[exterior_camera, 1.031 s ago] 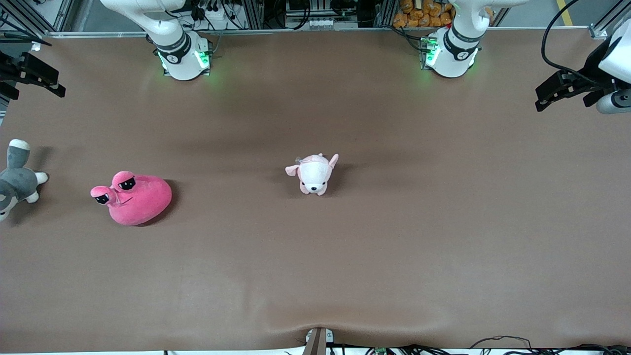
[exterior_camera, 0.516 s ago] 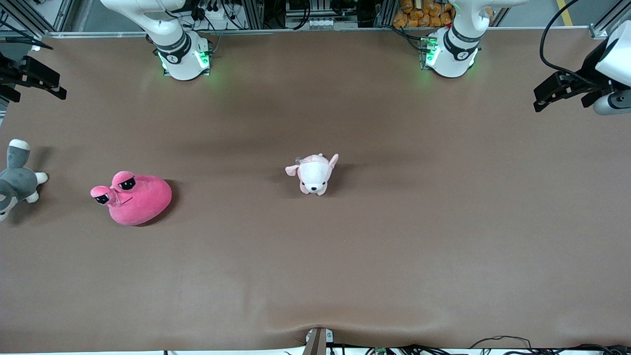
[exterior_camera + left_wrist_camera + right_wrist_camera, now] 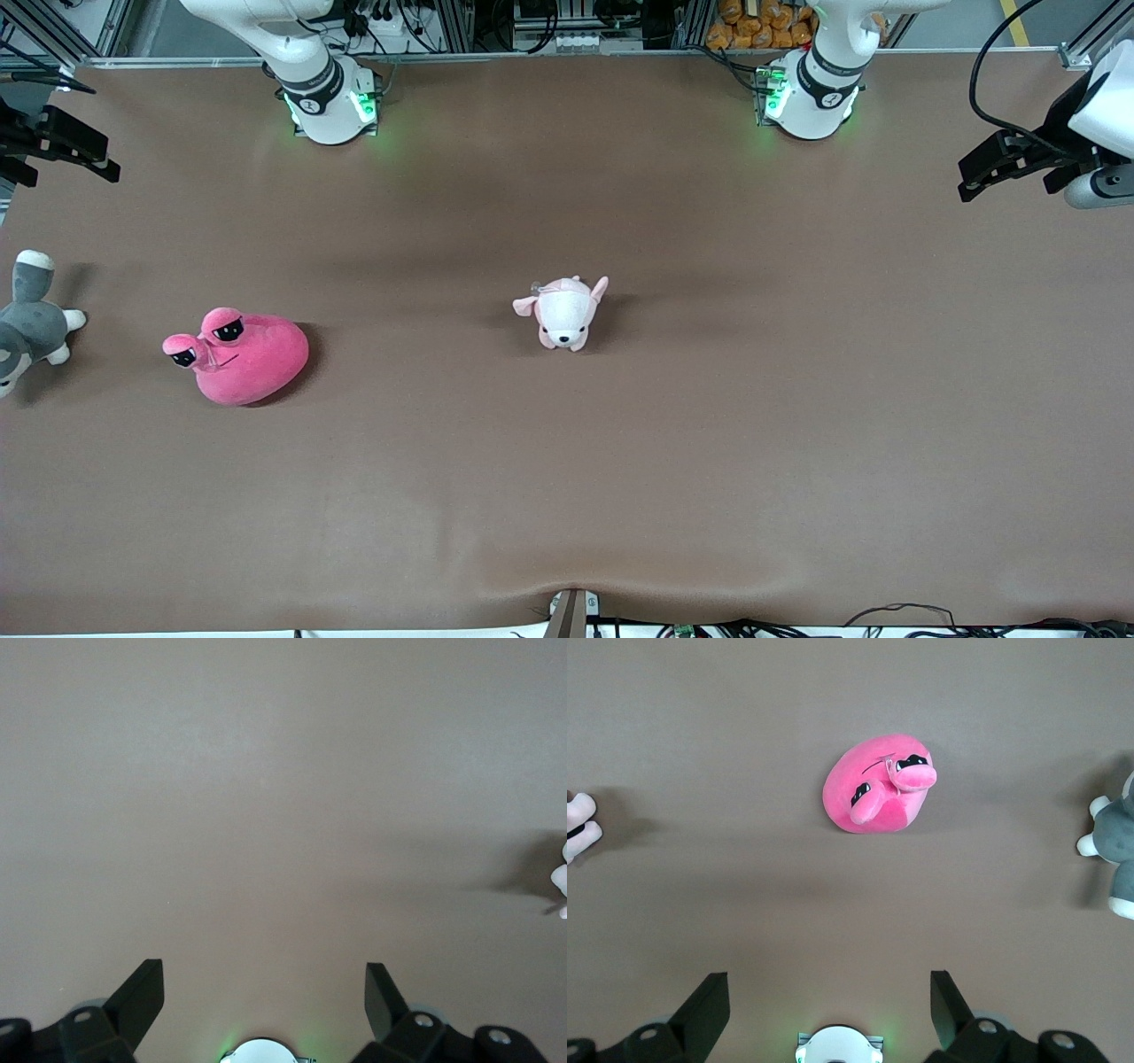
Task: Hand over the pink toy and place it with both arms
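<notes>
The pink toy (image 3: 239, 354), a hot-pink rounded plush with two stalked black eyes, lies on the brown table (image 3: 709, 443) toward the right arm's end. It also shows in the right wrist view (image 3: 877, 784), well apart from my right gripper (image 3: 828, 979). That right gripper (image 3: 102, 155) hangs open and empty over the table's edge at the right arm's end. My left gripper (image 3: 983, 173) hangs open and empty over the left arm's end; in its wrist view the left gripper (image 3: 264, 967) has only bare table under it.
A small pale pink-and-white plush (image 3: 563, 310) sits mid-table. A grey-and-white plush (image 3: 27, 323) lies at the table's edge beside the pink toy, at the right arm's end. Both arm bases (image 3: 328, 97) (image 3: 806, 97) stand along the farthest edge from the camera.
Both grippers have shifted only slightly at the table's two ends. The toys have not moved.
</notes>
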Controlling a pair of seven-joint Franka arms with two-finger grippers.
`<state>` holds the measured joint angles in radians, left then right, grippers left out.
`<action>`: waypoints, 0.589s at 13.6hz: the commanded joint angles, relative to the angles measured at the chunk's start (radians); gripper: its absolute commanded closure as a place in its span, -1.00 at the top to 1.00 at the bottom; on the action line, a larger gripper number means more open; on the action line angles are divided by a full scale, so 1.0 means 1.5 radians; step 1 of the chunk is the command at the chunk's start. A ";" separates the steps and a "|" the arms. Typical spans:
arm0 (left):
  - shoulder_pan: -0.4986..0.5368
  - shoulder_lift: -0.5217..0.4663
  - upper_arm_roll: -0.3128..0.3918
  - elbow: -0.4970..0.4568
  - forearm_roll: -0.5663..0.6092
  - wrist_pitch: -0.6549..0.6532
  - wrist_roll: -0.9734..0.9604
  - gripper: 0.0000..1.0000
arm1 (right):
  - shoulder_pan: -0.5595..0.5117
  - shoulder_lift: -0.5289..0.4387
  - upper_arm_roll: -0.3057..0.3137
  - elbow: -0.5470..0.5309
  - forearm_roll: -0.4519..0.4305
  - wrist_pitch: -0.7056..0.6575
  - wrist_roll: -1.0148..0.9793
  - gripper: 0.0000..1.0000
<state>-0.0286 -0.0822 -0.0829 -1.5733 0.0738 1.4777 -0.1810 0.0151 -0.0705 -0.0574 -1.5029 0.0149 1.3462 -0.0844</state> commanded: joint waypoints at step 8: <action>0.002 -0.007 0.002 0.003 0.007 -0.004 0.007 1.00 | 0.001 0.004 -0.002 0.009 -0.014 0.000 -0.009 1.00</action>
<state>-0.0271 -0.0822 -0.0803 -1.5716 0.0738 1.4777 -0.1810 0.0151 -0.0705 -0.0582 -1.5027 0.0122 1.3472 -0.0849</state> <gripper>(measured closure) 0.000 0.000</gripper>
